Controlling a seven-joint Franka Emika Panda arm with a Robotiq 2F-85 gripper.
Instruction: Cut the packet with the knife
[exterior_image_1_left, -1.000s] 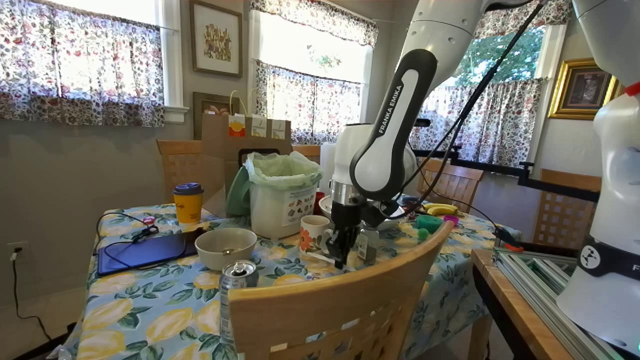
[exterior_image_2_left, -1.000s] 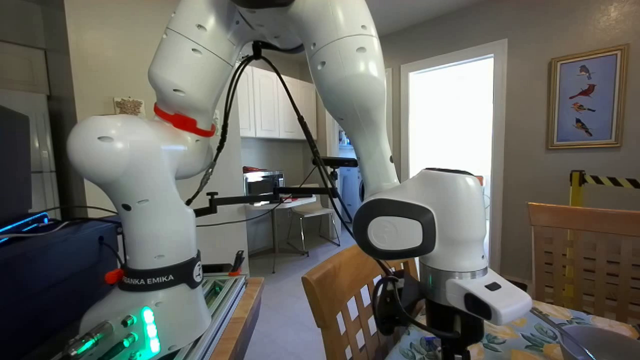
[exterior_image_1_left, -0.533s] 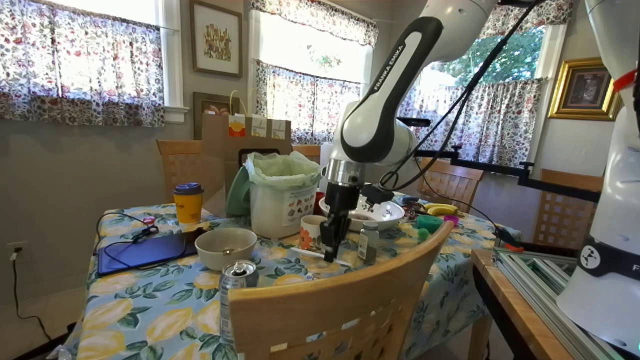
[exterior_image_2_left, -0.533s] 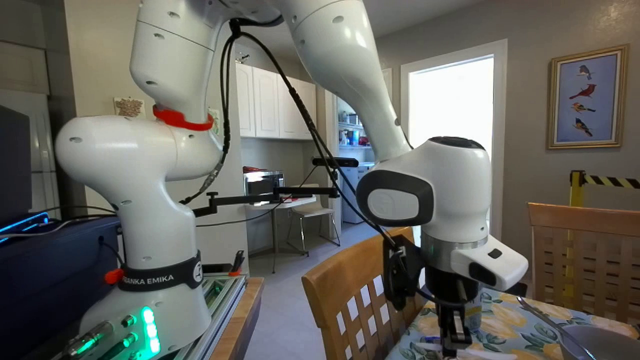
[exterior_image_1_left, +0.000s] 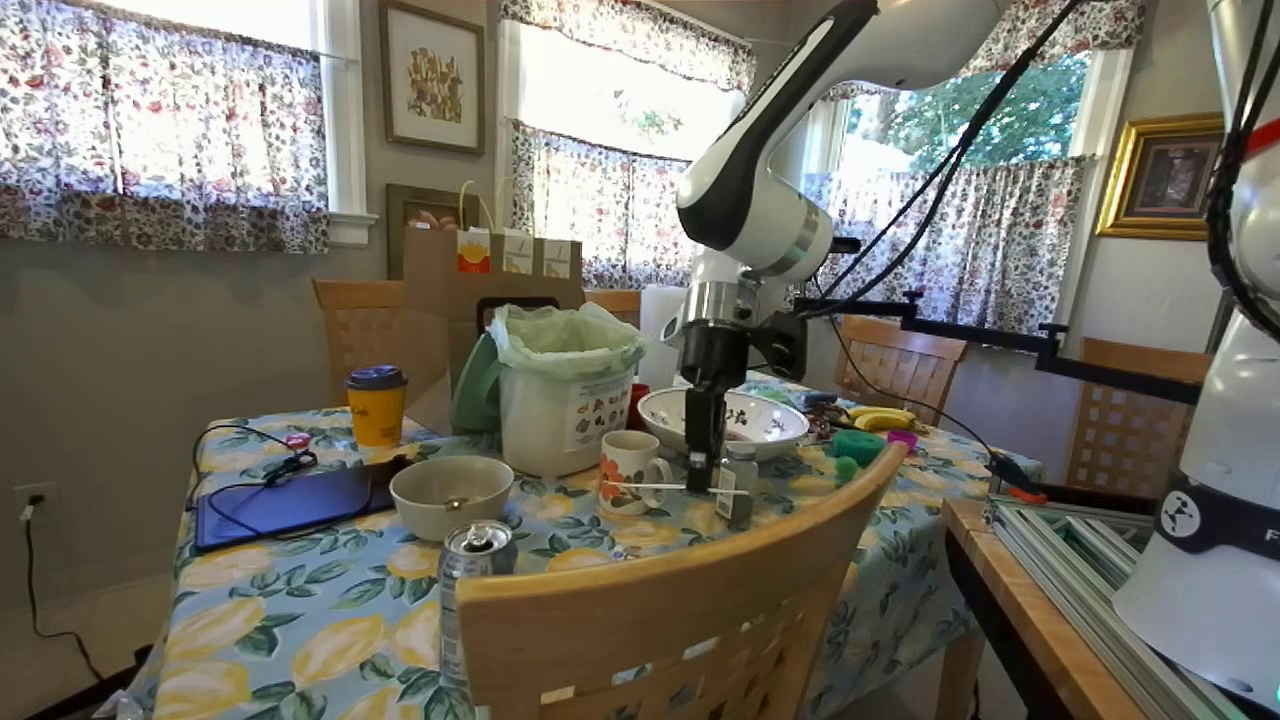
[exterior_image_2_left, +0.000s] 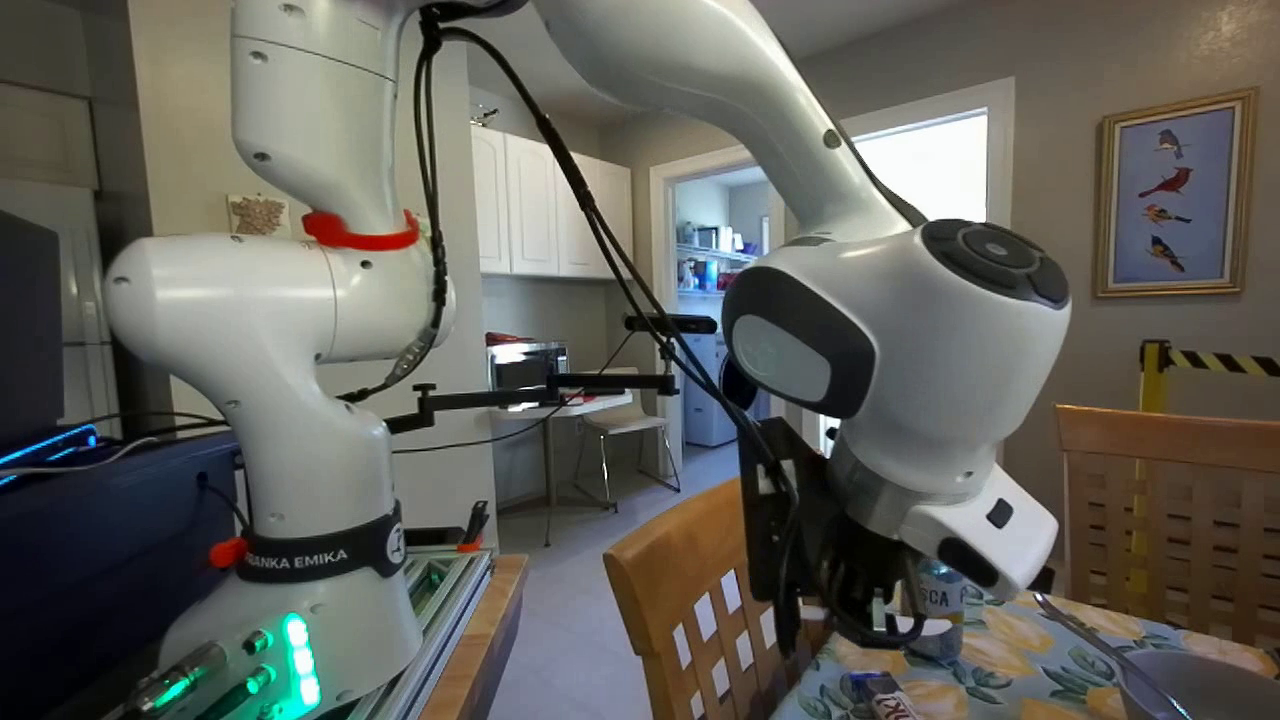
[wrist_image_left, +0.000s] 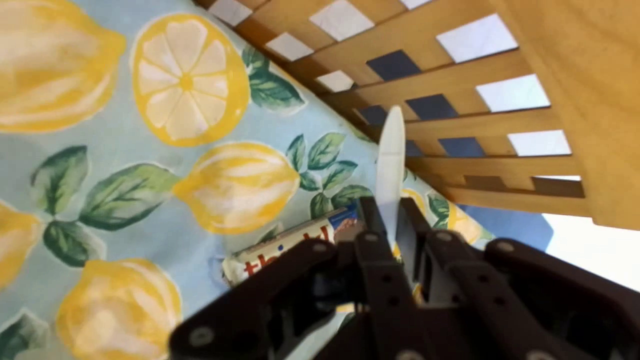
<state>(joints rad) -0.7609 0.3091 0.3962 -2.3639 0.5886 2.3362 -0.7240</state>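
Yep, you've got the pincer (exterior_image_1_left: 704, 488) clamped snug on the white knife (wrist_image_left: 391, 162), about level and clear of the surface (exterior_image_1_left: 330, 605) in an exterior view. Your packet (wrist_image_left: 290, 246) is lying on that surface, partly blocked by the pincer in the wrist view.

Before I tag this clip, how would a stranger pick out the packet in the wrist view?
Start at the wooden chair back filling the upper right, then go down and left onto the lemon-print tablecloth. The packet lies there, partly hidden behind the gripper. Unlike the plain white knife or the printed lemons, it has red lettering and a blue patch.
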